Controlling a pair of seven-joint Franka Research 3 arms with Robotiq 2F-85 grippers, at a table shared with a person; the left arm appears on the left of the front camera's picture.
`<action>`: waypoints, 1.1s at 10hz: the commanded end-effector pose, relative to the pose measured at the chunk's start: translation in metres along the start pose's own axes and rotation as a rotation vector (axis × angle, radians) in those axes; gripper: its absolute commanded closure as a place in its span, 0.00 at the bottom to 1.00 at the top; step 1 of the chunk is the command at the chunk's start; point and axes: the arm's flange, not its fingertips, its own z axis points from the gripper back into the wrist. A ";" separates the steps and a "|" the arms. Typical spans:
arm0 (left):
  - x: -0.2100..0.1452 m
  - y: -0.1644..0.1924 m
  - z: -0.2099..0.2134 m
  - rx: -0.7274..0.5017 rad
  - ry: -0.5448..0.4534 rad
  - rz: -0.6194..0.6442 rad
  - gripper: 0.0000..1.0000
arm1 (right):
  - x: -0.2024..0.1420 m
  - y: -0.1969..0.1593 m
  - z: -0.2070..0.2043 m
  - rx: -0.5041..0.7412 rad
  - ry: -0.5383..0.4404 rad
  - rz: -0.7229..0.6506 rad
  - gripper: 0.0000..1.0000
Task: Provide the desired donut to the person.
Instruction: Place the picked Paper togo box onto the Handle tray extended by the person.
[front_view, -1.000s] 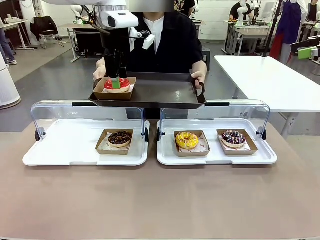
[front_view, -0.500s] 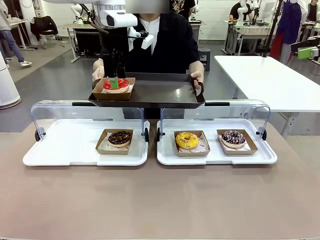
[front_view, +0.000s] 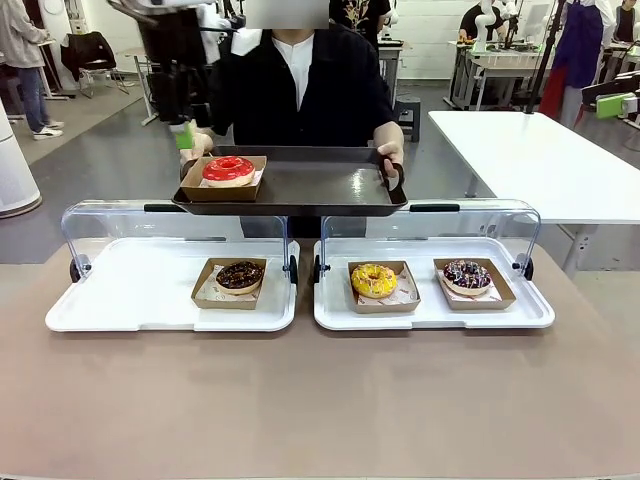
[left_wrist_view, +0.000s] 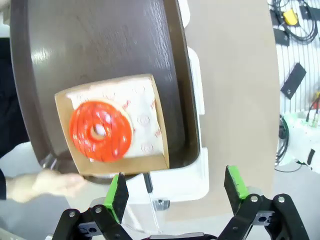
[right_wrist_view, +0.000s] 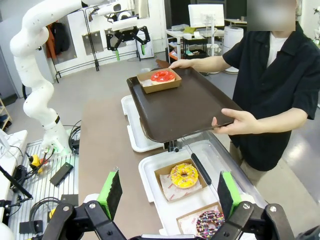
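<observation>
The person (front_view: 300, 90) stands at the far side and holds a dark brown tray (front_view: 320, 185) by both ends. On its left end lies a red frosted donut (front_view: 228, 170) in a cardboard boat. My left gripper (front_view: 190, 130) hangs open above and to the left of that donut, apart from it. From the left wrist view, the red donut (left_wrist_view: 100, 131) lies beyond my open left gripper (left_wrist_view: 177, 187), nothing between the fingers. My right gripper (right_wrist_view: 168, 192) is open and empty, high at the far right, looking toward the tray (right_wrist_view: 185, 110).
Two white display trays with raised clear lids sit on the table. The left one (front_view: 120, 300) holds a chocolate donut (front_view: 240, 275). The right one (front_view: 430, 315) holds a yellow donut (front_view: 373, 280) and a sprinkled chocolate donut (front_view: 467, 274). A white table (front_view: 530, 160) stands far right.
My left gripper rose off the red donut and drew back up and to the left, leaving the donut on the person's tray. The tray shifted slightly left.
</observation>
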 end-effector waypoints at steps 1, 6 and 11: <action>-0.026 -0.031 -0.014 0.025 -0.004 0.000 0.00 | 0.001 -0.001 -0.001 0.003 -0.019 0.003 0.00; -0.076 -0.052 -0.023 0.032 -0.001 0.086 0.00 | 0.001 -0.001 -0.001 0.003 -0.019 0.003 0.00; -0.076 -0.045 -0.021 0.011 0.024 0.100 0.00 | 0.001 -0.001 -0.001 0.003 -0.019 0.003 0.00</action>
